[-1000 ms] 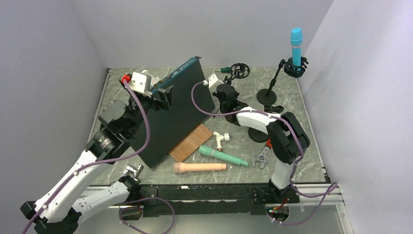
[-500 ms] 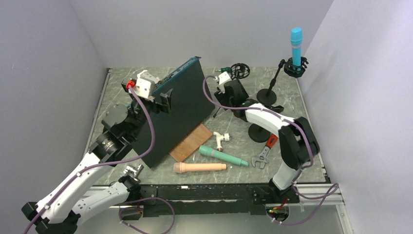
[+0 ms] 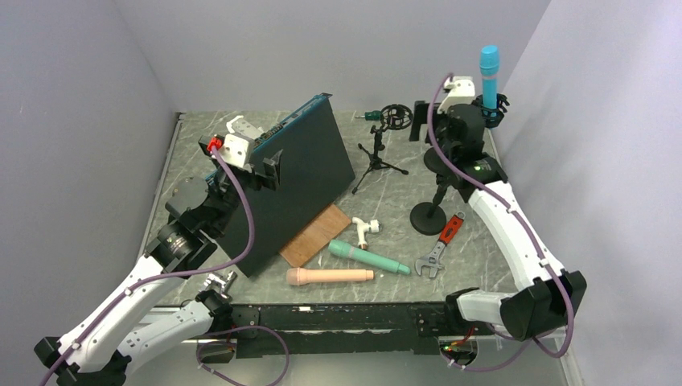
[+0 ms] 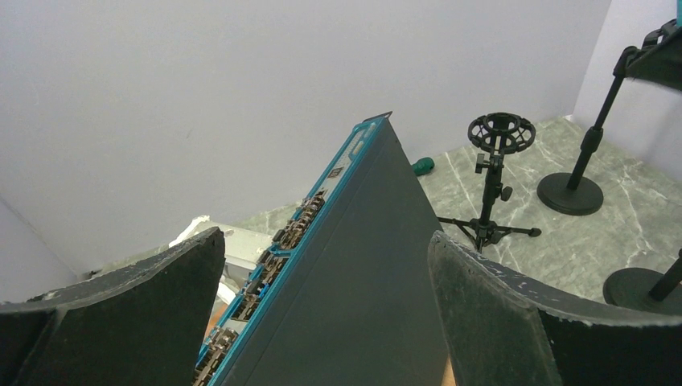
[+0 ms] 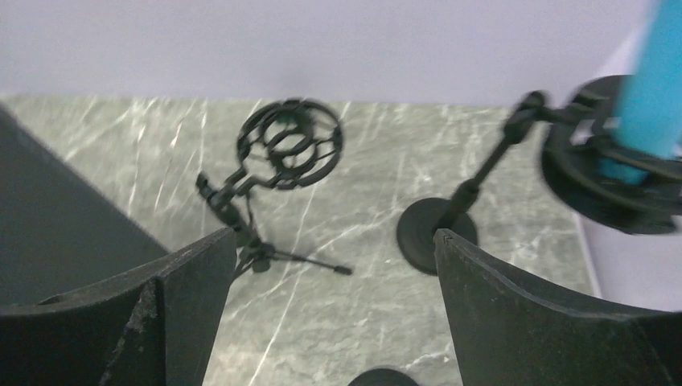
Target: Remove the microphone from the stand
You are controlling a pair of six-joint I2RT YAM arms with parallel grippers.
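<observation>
A blue microphone point(image 3: 488, 68) stands upright in a black shock mount point(image 3: 491, 111) at the far right back. In the right wrist view the microphone point(image 5: 655, 80) sits in the mount point(image 5: 611, 181), on a rod stand with a round base point(image 5: 434, 235). My right gripper point(image 3: 419, 121) is open and empty, left of the microphone and apart from it; in its own view point(image 5: 334, 241) the table and a tripod stand show between the jaws. My left gripper point(image 3: 271, 170) is open over a tilted dark panel point(image 3: 293, 177), which lies between its jaws point(image 4: 326, 237).
An empty shock mount on a tripod stand point(image 3: 376, 153) stands mid-back. A second round-base stand point(image 3: 429, 217) is partly hidden by my right arm. A pink microphone point(image 3: 330, 276), a green one point(image 3: 370, 257), a red wrench point(image 3: 441, 244), a white fitting point(image 3: 366, 232) and a wooden board point(image 3: 315, 235) lie in front.
</observation>
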